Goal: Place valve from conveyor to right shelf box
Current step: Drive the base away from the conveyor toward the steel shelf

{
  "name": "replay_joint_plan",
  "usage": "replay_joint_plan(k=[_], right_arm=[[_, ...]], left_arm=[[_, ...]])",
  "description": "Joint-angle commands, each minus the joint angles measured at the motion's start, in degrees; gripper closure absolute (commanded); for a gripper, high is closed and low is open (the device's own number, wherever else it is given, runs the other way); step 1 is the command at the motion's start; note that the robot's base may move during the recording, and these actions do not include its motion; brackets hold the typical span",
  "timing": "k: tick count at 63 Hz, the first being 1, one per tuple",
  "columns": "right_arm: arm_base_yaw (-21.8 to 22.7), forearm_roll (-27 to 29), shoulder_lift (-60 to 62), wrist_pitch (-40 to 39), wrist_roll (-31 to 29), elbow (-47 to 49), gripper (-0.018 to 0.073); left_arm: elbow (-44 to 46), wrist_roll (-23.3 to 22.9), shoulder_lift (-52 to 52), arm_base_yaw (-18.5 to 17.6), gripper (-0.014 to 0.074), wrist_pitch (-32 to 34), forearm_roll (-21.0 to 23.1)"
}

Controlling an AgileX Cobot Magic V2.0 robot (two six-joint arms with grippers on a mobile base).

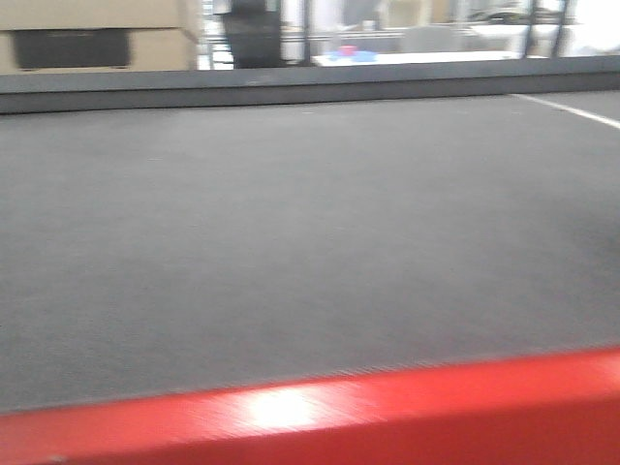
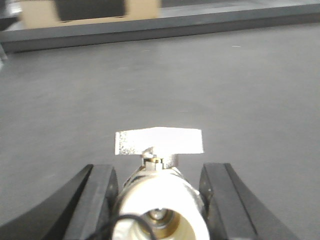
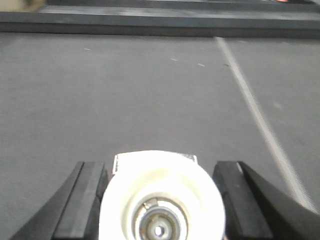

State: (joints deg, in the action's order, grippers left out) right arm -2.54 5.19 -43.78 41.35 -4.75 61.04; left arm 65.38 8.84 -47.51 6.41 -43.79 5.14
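In the left wrist view a silver valve (image 2: 160, 200) with a white cap facing the camera and a flat silver handle (image 2: 159, 141) sits between the black fingers (image 2: 97, 195) of my left gripper (image 2: 157, 170), which is shut on it. The right wrist view shows another valve (image 3: 160, 195), white cap toward the camera, filling the gap of my right gripper (image 3: 160, 167), whose fingers (image 3: 85, 195) press against it. Under both lies the dark grey conveyor (image 1: 291, 242). Neither gripper nor any valve appears in the front view. The right shelf box is out of view.
A black rail (image 1: 291, 82) runs along the belt's far edge, with a cardboard box (image 1: 97, 34) behind it at the left. A red edge (image 1: 387, 417) borders the near side. A white line (image 3: 255, 115) crosses the belt at the right.
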Motion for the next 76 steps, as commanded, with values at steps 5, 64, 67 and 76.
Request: replay_joint_plan(k=[5, 64, 67, 76], right_arm=[[0.05, -0.37, 0.42, -4.14, -0.29, 0.93, 0.0715], [0.05, -0.37, 0.43, -4.25, -0.29, 0.93, 0.0715], [0.05, -0.37, 0.43, -4.25, -0.29, 0.93, 0.0715], [0.05, -0.37, 0.43, -4.25, -0.29, 0.93, 0.0715]], left_arm=[[0.88, -0.40, 1.37, -0.38, 0.0708, 3.25, 0.72], [0.88, -0.40, 1.53, -0.38, 0.0708, 3.25, 0.72], [0.88, -0.40, 1.53, -0.38, 0.0708, 3.25, 0.72], [0.88, -0.40, 1.53, -0.38, 0.0708, 3.25, 0.72]])
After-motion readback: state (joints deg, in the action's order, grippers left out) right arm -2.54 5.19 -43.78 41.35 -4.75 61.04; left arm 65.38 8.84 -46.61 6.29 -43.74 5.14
